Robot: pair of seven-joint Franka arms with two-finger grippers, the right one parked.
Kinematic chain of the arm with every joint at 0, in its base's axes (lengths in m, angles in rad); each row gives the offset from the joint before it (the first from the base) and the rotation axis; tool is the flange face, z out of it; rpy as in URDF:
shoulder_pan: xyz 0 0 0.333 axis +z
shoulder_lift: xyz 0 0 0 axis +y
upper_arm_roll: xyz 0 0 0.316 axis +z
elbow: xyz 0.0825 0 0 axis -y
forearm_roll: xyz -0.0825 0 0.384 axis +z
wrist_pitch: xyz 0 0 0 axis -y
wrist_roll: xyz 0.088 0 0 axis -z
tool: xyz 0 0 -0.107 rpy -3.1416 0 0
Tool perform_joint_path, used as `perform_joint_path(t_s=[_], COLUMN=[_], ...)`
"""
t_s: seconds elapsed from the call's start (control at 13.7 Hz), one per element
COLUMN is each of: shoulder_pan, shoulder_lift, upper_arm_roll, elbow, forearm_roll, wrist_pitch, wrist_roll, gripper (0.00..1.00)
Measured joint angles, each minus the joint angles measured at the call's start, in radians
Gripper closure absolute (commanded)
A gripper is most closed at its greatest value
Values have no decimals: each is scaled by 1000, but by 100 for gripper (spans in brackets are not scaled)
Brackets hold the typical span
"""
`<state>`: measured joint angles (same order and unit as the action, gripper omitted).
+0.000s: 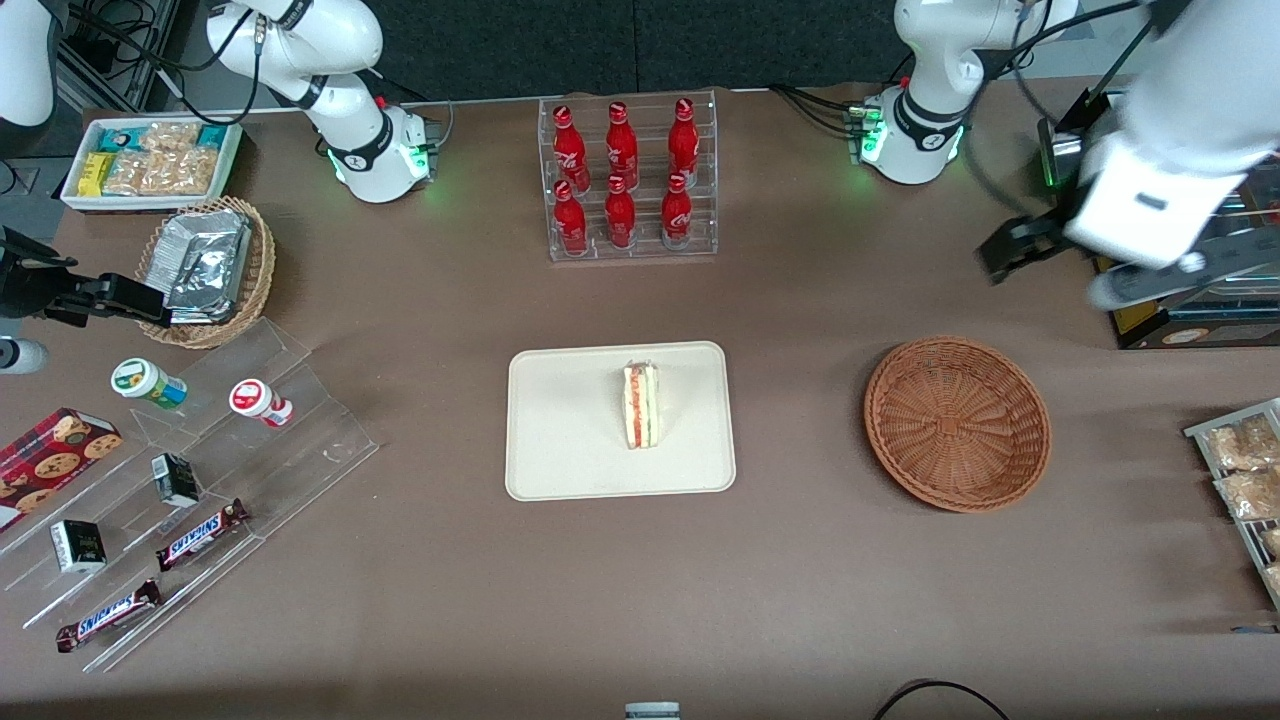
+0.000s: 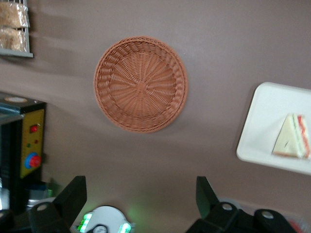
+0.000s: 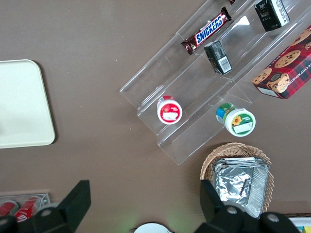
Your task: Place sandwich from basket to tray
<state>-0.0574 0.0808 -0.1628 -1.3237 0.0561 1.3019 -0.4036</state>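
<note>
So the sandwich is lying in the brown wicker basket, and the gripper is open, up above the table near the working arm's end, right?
Not quite. The front view shows the sandwich on the tray; the basket holds nothing. The rest stands: the gripper is open, fingers spread, raised above the table toward the working arm's end.

The sandwich point(image 1: 641, 405) stands on its edge on the cream tray point(image 1: 560, 440), a pale bread wedge with pink-red and green filling stripes showing. The tray lies flat on the bench. The reddish-brown wicker basket point(image 1: 957, 423) sits apart from it, toward my end. My gripper point(image 2: 141, 199) hangs high above the bench, fingers point(image 2: 74, 194) spread wide.
</note>
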Motion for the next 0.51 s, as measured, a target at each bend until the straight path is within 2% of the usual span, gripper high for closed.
perform_joint_path(t_s=[0.29, 0.51], shoulder_pan=[3, 3], shoulder_lift=[-117, -130], upper_arm_roll=[170, 190], elbow=[-106, -125], forearm_roll=[-68, -79], wrist_pitch=[0, 1], wrist_roll=[246, 277], gripper=[1, 1])
